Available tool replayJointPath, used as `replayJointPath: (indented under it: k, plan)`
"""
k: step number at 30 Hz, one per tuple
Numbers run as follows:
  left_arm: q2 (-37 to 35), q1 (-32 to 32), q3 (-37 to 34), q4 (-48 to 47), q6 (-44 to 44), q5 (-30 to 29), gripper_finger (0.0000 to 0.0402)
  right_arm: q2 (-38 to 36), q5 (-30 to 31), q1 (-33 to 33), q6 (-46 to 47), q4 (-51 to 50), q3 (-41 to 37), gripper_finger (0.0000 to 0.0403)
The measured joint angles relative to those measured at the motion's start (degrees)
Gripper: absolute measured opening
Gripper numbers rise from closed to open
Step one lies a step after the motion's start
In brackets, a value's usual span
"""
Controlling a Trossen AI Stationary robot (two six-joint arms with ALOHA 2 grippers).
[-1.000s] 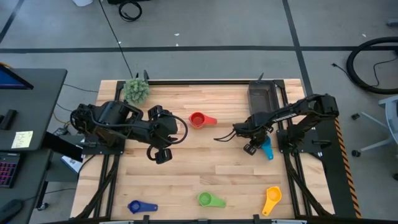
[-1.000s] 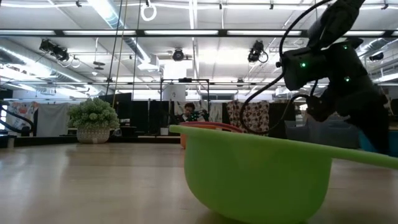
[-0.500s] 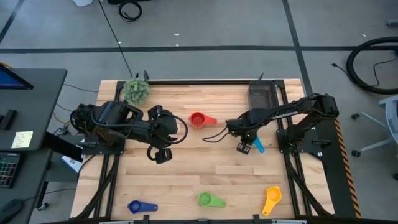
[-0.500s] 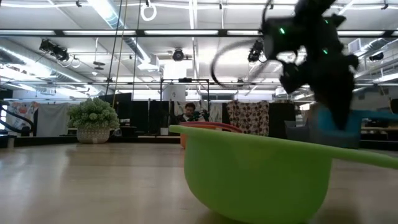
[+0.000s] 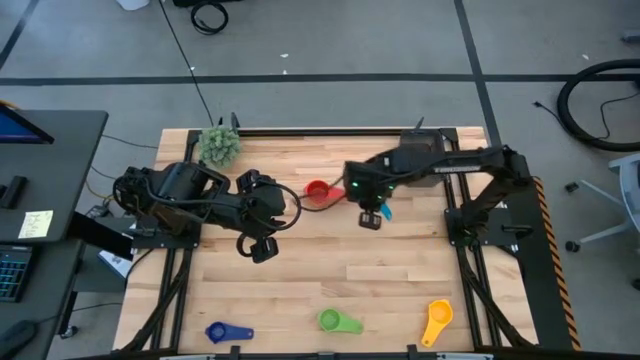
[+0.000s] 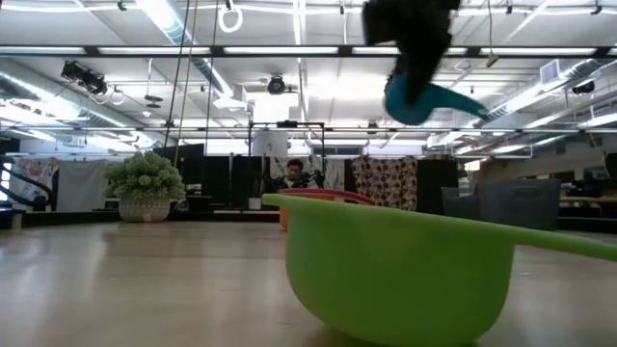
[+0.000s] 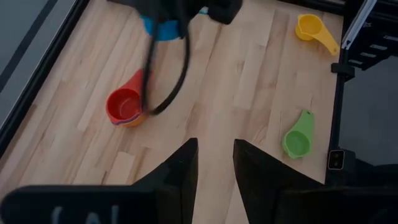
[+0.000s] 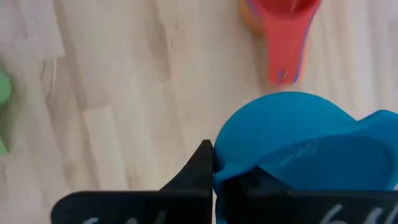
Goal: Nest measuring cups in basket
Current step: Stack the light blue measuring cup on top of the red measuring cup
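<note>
Cups are judged light, stiff and slick plastic, best pinched by rim or flat handle: the light blue cup [image 5: 381,211] is clamped in the right pincer [image 5: 368,218] at frame centre, above the counter [image 5: 300,270] beside the red cup [image 5: 317,191], while the left pincer [image 5: 259,248] hangs part-open, holding nothing.

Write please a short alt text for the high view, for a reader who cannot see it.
Seen from above, the right gripper holds a light blue cup above a wooden table, beside a red cup. The left gripper waits at the left. Blue, green and yellow cups lie along the near edge; a dark basket sits at the far right.
</note>
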Motion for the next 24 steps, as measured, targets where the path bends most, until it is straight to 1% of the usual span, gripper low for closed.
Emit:
replayJointPath:
  k: [3,7,11,15,19,24]
  plan:
    - [0.00,0.00,0.00,-0.01,-0.07,0.05,0.0107,5.11,1.13,-1.07,-5.04,-2.02,6.53,0.0012]
    - [-0.08,0.00,0.00,-0.01,-0.96,0.87,0.0107,11.46,0.79,-2.53,-11.81,-3.55,14.71,0.0012]
    - [-1.47,-0.44,0.00,-0.04,-3.10,2.21,0.0107,17.12,-2.40,-4.04,-19.12,-3.06,21.79,0.0012]
    - [-3.59,-1.21,0.00,-0.02,-5.96,3.35,0.0105,23.01,-4.49,-5.28,-22.53,-3.29,28.25,0.0012]
    - [-6.33,-2.11,0.02,-0.02,-7.51,3.09,0.0103,28.26,-3.95,-6.03,-26.75,-4.59,33.39,0.0012]
    - [-9.04,-2.08,0.02,-0.02,-8.79,1.93,0.0103,33.32,-3.40,-7.54,-30.46,-7.29,36.89,0.0012]
